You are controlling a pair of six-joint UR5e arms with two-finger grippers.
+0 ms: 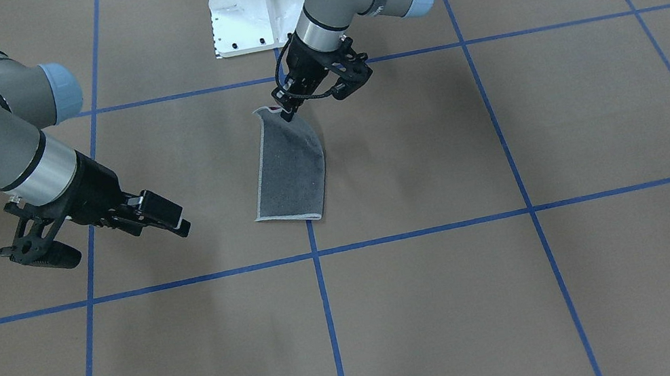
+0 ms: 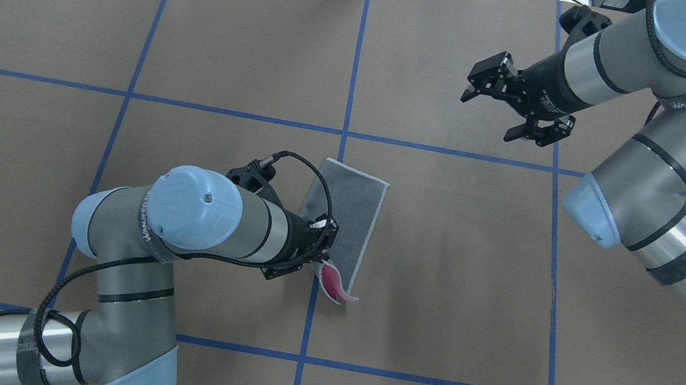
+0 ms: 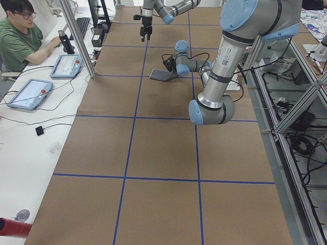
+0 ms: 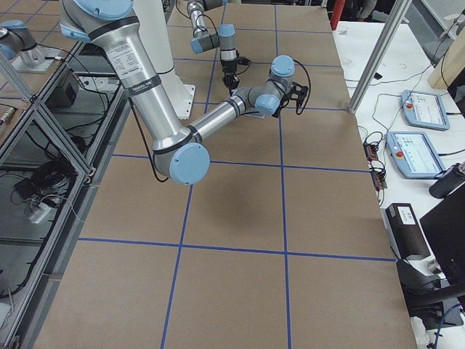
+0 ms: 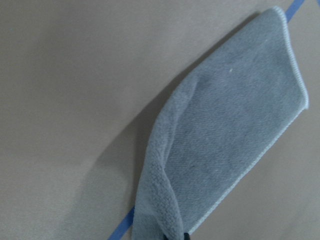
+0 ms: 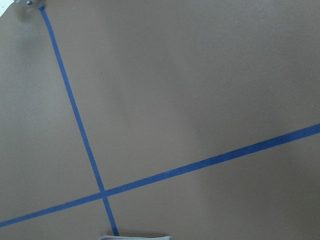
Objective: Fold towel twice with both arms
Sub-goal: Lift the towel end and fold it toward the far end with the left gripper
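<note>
The towel [image 1: 290,168] lies on the brown table as a narrow folded strip, dark grey face up with light edging. Its end nearest the robot is raised, and pink shows there [image 2: 333,286]. My left gripper [image 1: 288,111] is shut on that raised end. The left wrist view shows the strip [image 5: 235,135] running away from the grip down to the table. My right gripper [image 1: 165,221] hovers open and holds nothing. It is well off to the towel's side [image 2: 484,90]. Only a sliver of the towel [image 6: 135,237] shows in its wrist view.
Blue tape lines [image 1: 329,327] divide the table into squares. The white pedestal base [image 1: 261,1] stands just behind the towel on the robot's side. In the exterior left view a person [image 3: 20,35] sits at a side desk with tablets [image 3: 25,93].
</note>
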